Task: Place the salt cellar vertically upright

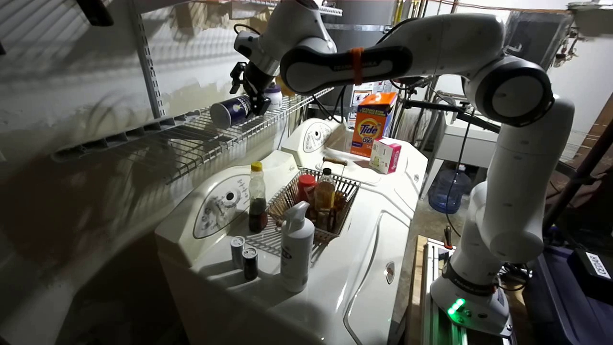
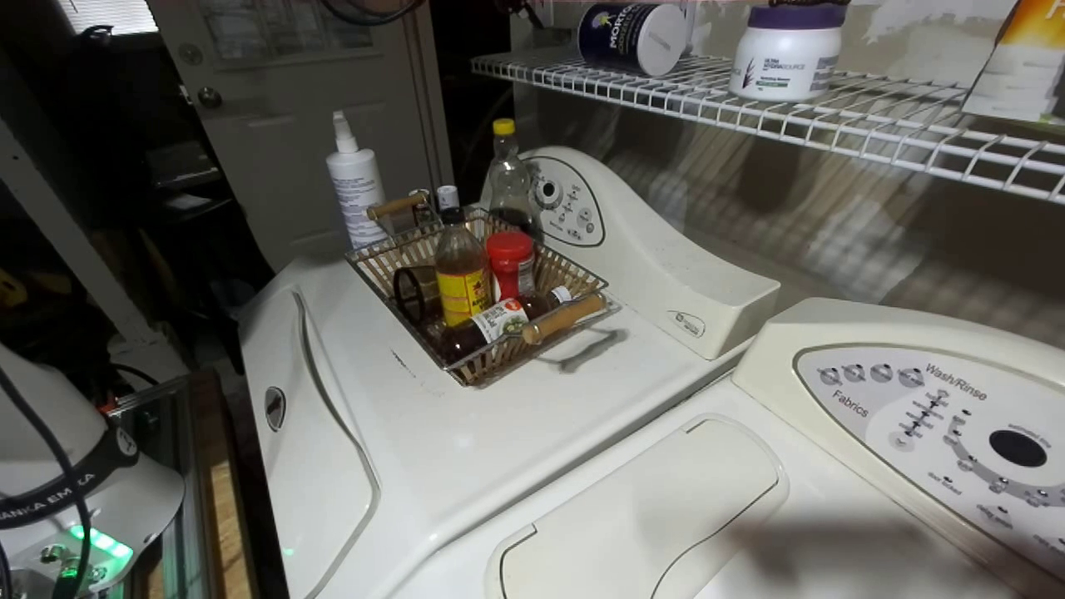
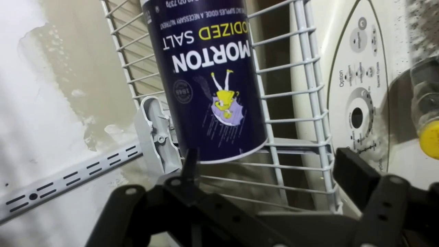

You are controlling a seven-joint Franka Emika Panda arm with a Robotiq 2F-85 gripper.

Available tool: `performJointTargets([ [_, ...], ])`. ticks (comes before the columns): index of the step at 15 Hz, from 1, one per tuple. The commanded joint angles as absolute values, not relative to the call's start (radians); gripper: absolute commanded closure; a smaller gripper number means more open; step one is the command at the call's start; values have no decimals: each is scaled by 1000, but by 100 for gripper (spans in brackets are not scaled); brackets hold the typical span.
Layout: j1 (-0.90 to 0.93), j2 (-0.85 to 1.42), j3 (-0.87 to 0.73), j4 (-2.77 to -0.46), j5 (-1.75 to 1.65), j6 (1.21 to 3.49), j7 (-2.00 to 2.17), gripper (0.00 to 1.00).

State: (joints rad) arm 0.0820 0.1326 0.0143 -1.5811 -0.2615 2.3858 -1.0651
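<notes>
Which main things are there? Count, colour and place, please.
Salt container: 1, dark blue, lying on shelf
Jar: 1, white, shelf
Appliances: 2, white, below shelf
Basket: 1, brown, on one appliance
Lidded tub: 1, red, basket
Labelled bottles: 2, brownish, basket
Yellow-capped bottle: 1, clear, beside basket
Dispenser: 1, white, beside basket
Cylinders: 2, silver-topped, near dispenser
Tide box: 1, orange, other appliance
Gripper: 1, black, near salt container
Arm: 1, white, over appliances

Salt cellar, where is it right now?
In an exterior view, the salt cellar lies on its side on the wire shelf at upper right, just left of the purple-lidded white jar.
</notes>
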Motion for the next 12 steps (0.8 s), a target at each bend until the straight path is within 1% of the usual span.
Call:
performJointTargets([
  [1,61,223,28,-1466,-275,2370,-1080,0],
  [12,68,387,16,-1270,-364,2303,-1106,0],
])
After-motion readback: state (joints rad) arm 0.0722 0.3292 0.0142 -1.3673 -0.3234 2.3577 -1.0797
